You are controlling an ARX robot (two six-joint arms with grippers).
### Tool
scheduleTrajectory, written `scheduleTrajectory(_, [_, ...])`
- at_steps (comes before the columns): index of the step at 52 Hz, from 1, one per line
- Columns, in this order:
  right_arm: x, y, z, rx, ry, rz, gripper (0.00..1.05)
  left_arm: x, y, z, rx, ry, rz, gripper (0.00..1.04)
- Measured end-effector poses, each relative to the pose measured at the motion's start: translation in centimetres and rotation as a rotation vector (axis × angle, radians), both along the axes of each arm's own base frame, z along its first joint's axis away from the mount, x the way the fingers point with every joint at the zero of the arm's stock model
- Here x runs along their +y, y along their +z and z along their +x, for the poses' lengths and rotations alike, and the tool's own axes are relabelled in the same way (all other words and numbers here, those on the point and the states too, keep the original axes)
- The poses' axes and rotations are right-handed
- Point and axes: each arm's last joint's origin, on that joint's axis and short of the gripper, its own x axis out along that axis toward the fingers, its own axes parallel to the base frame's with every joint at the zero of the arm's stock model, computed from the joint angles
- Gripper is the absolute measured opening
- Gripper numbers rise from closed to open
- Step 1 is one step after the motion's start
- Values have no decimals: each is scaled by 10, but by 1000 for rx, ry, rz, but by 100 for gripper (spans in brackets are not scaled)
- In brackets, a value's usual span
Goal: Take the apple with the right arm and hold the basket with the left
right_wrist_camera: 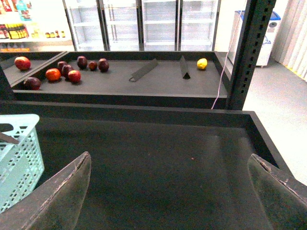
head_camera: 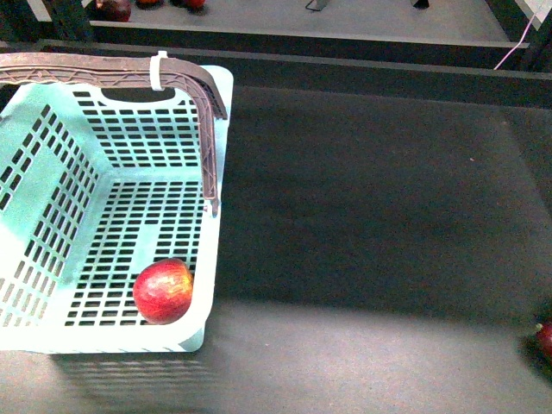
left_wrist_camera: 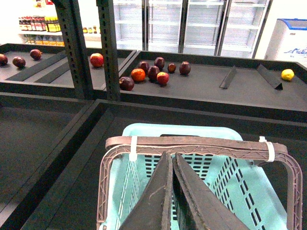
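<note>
From the front, neither arm shows. The apple [head_camera: 163,291] lies inside the basket [head_camera: 52,332], on its slotted floor near the front right corner; a white tie [head_camera: 159,71] wraps the brown handle [head_camera: 207,95].

At the left wrist, the left gripper [left_wrist_camera: 171,160] reaches over the basket's handle [left_wrist_camera: 196,143], its fingers [left_wrist_camera: 156,196] pressed together with nothing between.

At the right wrist, the right gripper [right_wrist_camera: 170,165] hangs over the dark shelf [right_wrist_camera: 158,158], its fingers [right_wrist_camera: 62,194] spread wide and empty. Distant bottle labels are unreadable.
</note>
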Motion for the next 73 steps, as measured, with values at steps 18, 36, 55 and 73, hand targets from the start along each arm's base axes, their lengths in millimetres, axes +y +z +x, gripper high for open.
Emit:
scheduleTrajectory(18, [0, 0, 0, 0, 0, 0, 96, 0, -9, -19, -13, 0, 1, 3])
scheduleTrajectory(36, [0, 0, 0, 0, 0, 0, 96, 0, -6, -34, -24, 1, 1, 3])
scheduleTrajectory(55, [0, 0, 0, 0, 0, 0, 96, 0, -6, -43, -25, 1, 1, 3])
scheduleTrajectory(73, [0, 0, 0, 0, 0, 0, 96, 0, -9, -55, -20, 1, 1, 3])
